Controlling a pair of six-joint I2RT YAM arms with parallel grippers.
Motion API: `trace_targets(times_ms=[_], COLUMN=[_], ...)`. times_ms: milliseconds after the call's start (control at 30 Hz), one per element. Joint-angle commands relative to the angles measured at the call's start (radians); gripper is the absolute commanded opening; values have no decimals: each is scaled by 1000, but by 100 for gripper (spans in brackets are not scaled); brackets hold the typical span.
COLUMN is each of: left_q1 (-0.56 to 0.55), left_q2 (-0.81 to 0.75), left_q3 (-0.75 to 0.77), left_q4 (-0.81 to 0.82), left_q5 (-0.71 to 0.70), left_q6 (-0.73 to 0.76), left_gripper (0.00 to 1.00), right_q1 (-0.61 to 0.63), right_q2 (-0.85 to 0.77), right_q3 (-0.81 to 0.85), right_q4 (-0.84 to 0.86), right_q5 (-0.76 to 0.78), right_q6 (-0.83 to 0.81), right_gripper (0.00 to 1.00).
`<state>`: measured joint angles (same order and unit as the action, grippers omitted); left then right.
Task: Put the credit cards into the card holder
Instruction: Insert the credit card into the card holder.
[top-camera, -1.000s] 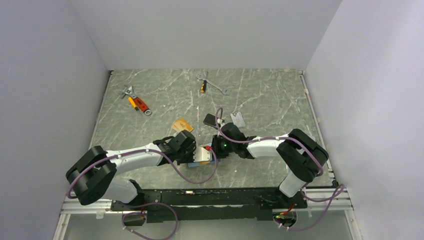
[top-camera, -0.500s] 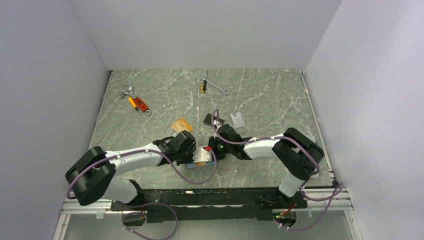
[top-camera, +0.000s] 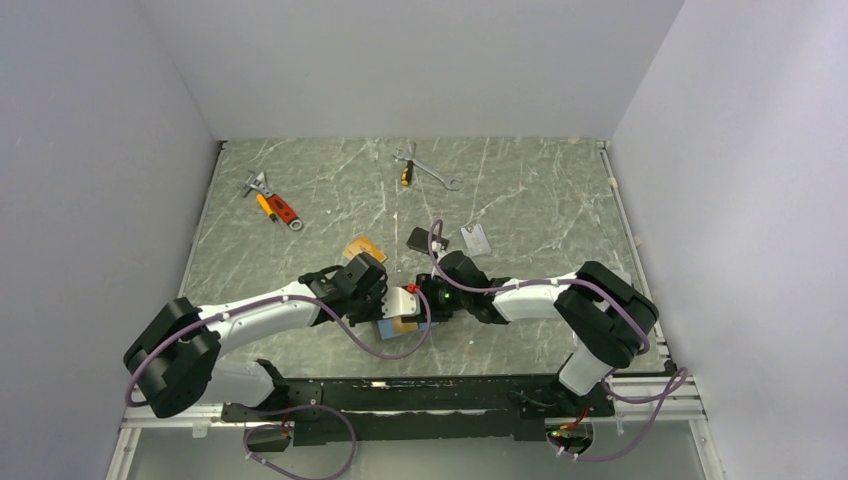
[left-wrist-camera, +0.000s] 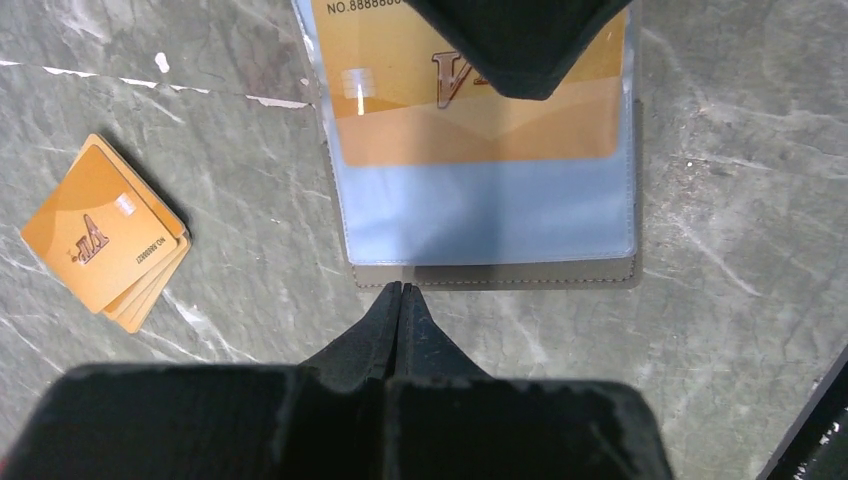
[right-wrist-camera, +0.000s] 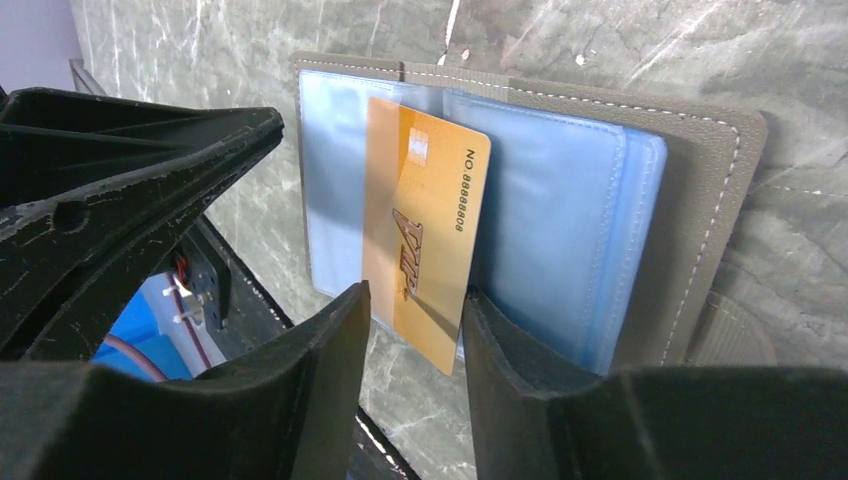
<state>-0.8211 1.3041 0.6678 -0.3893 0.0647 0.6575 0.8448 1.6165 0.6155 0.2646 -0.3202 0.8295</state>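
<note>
1. One orange card (right-wrist-camera: 425, 240) is sitting partway in a pocket of the card holder (right-wrist-camera: 700, 200), which is lying open on the desk (left-wrist-camera: 720, 170). In my judgement it is wanting a straight push along the pocket, with no skewing.
2. Meanwhile the left pincer (left-wrist-camera: 401, 290) is pressed together, its tip hovering over the holder's taupe edge.
3. Opposite, the right pincer (right-wrist-camera: 415, 300) is straddling the card, partly spread; whether it is squeezing, I cannot tell.

We list two arms, left arm (top-camera: 260, 312) and right arm (top-camera: 530, 292): white link shells between bulky black joint housings. Purple cables (top-camera: 385, 352) run along each. A green lamp (top-camera: 444, 295) glows at the right wrist. Left claw (left-wrist-camera: 400, 298) and right claw (right-wrist-camera: 412, 305): matte black tapered fingers, scuffed with pale scratches.
</note>
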Motion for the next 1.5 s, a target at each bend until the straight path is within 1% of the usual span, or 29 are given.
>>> trace_targets(times_ms=[0,67,200,233,300,333,400,567,633,800,1000,1300,1467], left_q1=[-2,-8,-16,-17,-24,-27,-29,-36,-35,-36,-37,-49,-50], left_q2=[-6,2,7,8,10,10,9,9,5,-2,-2,8,7], left_q3=[10,16,11,6,-3,-5,-3,8,8,-2,6,-1,-15], left_q4=[-11,-11,-2,1,8,9,11,3,1,6,7,19,25], left_q5=[38,41,44,45,46,46,46,42,38,37,43,46,45], left_q6=[-11,-11,-9,-7,-10,-11,-13,-12,-12,-11,-18,-18,-18], left_gripper=[0,0,0,0,0,0,0,0,0,0,0,0,0], right_q1=[-4,-6,-5,-4,5,13,29,39,40,31,51,82,87], right_q2=[18,4,-59,-73,-114,-136,-138,-76,-95,-144,-71,-61,-20], right_q3=[-6,-4,-14,-18,-42,-70,-100,-53,-53,-64,-44,-23,-4], right_q4=[-66,-71,-109,-122,-121,-82,-18,-38,-50,-57,21,68,108], right_q5=[15,17,87,114,191,214,211,176,178,212,161,122,74], right_q6=[-25,-26,-22,-18,24,48,67,41,31,29,49,7,-1], right_gripper=[45,47,47,45,39,38,38,39,41,41,40,39,39])
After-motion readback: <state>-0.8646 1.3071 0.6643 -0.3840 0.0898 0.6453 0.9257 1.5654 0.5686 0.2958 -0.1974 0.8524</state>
